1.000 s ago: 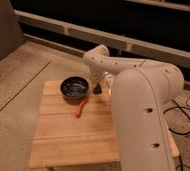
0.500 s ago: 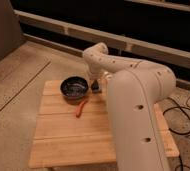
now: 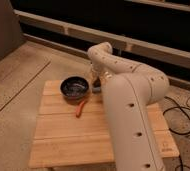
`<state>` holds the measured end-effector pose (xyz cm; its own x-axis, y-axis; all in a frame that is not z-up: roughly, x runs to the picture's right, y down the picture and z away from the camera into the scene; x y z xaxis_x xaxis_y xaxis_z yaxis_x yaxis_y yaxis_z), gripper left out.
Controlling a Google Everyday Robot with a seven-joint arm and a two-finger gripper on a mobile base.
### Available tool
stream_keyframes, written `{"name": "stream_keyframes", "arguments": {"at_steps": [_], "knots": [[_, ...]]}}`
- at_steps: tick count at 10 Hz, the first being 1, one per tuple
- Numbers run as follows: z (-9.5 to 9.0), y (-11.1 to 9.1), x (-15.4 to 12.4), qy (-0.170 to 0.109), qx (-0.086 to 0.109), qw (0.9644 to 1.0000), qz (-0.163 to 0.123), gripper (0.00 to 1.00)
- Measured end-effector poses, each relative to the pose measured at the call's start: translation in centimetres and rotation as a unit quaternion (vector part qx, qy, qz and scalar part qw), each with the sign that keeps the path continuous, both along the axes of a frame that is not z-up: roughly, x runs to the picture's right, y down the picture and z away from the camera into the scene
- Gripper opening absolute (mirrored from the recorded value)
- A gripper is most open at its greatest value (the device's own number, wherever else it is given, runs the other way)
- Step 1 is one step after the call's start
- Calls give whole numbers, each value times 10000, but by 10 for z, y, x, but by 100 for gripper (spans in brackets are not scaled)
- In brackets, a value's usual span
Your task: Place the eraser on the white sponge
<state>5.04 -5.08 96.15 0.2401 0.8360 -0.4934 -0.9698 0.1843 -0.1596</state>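
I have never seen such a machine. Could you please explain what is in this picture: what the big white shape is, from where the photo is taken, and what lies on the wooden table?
The big white shape is a robot arm, made of thick rounded segments. The single camera looks down along the arm from above and behind it. The arm reaches over a wooden slatted table. Its gripper is at the far end, low over the table beside a dark round bowl. The arm hides most of the gripper, so what it holds cannot be seen. A thin orange-red stick lies on the table in front of the bowl.
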Motion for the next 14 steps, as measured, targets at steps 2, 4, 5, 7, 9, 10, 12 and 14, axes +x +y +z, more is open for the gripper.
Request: {"name": "stream_keyframes", "arguments": {"at_steps": [2, 4, 5, 7, 9, 10, 12, 14], "knots": [[10, 4, 9, 69, -135, 9998, 83, 0], [23, 8, 7, 76, -281, 9996, 63, 0], [29, 10, 3, 38, -339, 9994, 56, 0], [42, 17, -4, -21, -513, 9987, -13, 0], [45, 19, -5, -35, -570, 9984, -48, 3], [45, 20, -4, -29, -576, 9983, -47, 14], [45, 20, -5, -33, -576, 9983, -50, 34], [45, 20, -5, -30, -578, 9983, -53, 54]]}}
